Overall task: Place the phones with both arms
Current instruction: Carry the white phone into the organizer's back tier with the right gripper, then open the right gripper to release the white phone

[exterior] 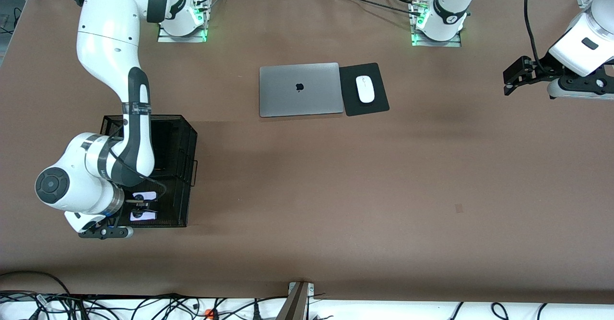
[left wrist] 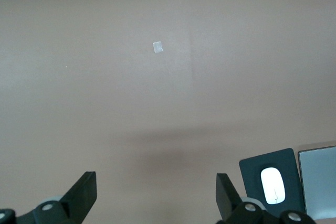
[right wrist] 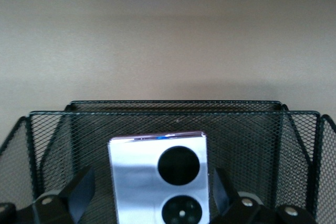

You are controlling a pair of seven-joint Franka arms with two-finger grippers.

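Observation:
The lavender-white phone [exterior: 144,196] with two black circles lies in a black mesh basket [exterior: 190,133] at the right arm's end of the table. In the right wrist view the phone [right wrist: 142,166] lies between my right gripper's fingers [right wrist: 79,195], with a small gap on each side. My right gripper [exterior: 139,206] is open and low inside the basket [right wrist: 173,104]. My left gripper [exterior: 511,78] hangs open and empty over bare table at the left arm's end, and it also shows in the left wrist view [left wrist: 156,192]. The two black phones are not in view.
A closed grey laptop [exterior: 298,89] lies mid-table toward the bases, with a white mouse [exterior: 365,89] on a black pad [exterior: 379,104] beside it. The mouse [left wrist: 273,184] and the laptop [left wrist: 320,182] also show in the left wrist view. A small tape mark [exterior: 459,208] is on the table.

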